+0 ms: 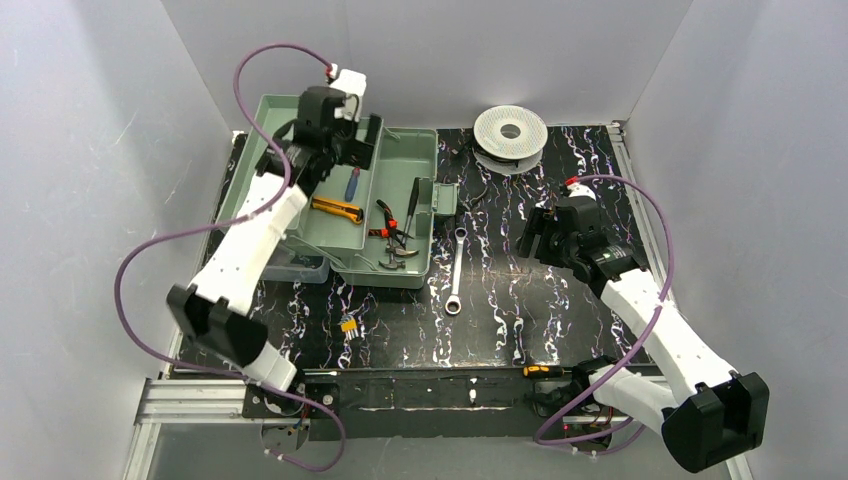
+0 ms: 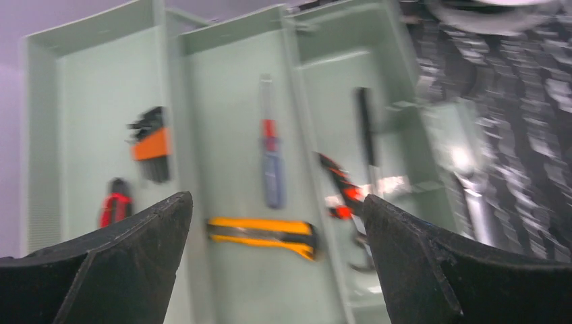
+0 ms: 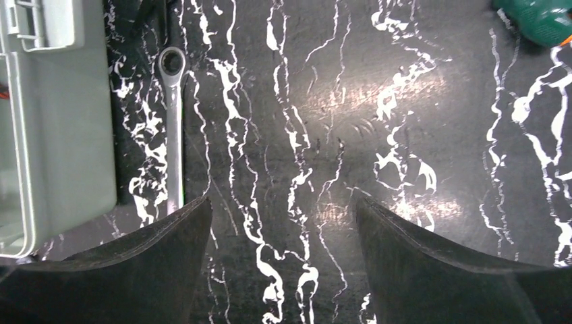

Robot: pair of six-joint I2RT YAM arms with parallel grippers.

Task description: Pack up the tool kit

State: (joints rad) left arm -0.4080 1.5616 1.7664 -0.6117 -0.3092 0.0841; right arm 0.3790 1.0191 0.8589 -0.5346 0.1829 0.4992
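Note:
The open green toolbox [image 1: 404, 272] sits at the left of the black mat. It holds a yellow utility knife [image 1: 336, 207], a blue and red screwdriver [image 1: 352, 184], red pliers [image 1: 392, 222] and a black tool [image 1: 412, 205]. My left gripper [image 1: 362, 148] hovers over the box, open and empty [image 2: 275, 198]. Below it are the knife [image 2: 263, 233], the screwdriver [image 2: 272, 169] and an orange hex key set [image 2: 150, 145]. A silver wrench [image 1: 456, 270] lies on the mat beside the box. My right gripper [image 1: 532, 240] is open and empty [image 3: 283, 200], above the mat to the right of the wrench [image 3: 174, 128].
A white spool [image 1: 510, 130] stands at the back of the mat. A small yellow part [image 1: 349, 325] lies on the mat in front of the box. An orange-handled tool [image 1: 545, 371] lies at the near edge. A green object [image 3: 539, 17] shows at the right wrist view's corner.

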